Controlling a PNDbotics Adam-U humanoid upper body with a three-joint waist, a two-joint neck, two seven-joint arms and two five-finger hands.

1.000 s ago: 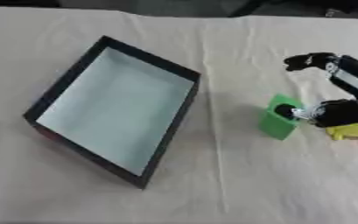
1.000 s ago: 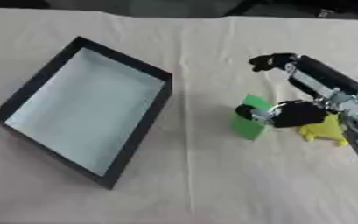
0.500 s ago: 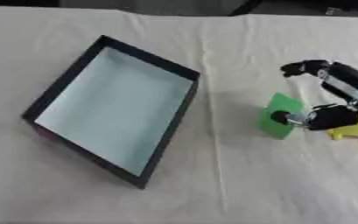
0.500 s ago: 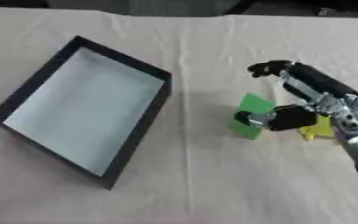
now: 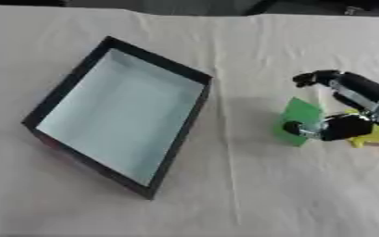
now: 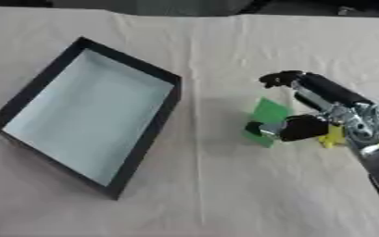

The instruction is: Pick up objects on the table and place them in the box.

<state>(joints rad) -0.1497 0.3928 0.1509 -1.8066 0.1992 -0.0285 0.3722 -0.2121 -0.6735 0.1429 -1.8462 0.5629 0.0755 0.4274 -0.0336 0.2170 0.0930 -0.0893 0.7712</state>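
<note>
A green block (image 6: 267, 114) stands on the cloth right of centre. My right hand (image 6: 339, 110) comes in from the right and straddles it: the thumb (image 6: 260, 128) lies against the block's near face, while the fingers (image 6: 283, 79) arch over its far side with a gap between them and the block. A yellow piece (image 6: 332, 137) lies just right of the block, mostly hidden under the hand. The black box (image 6: 155, 126) with a pale inside lies at the left, turned askew, with nothing in it. My left hand shows in neither view.
A cream cloth covers the table (image 5: 249, 194), with creases running down the middle. The table's dark far edge (image 5: 184, 5) runs along the top.
My right hand's fingers have come down and closer to the green block's far side. The thumb has come down to the block's near face. Block, yellow piece and box have not moved.
</note>
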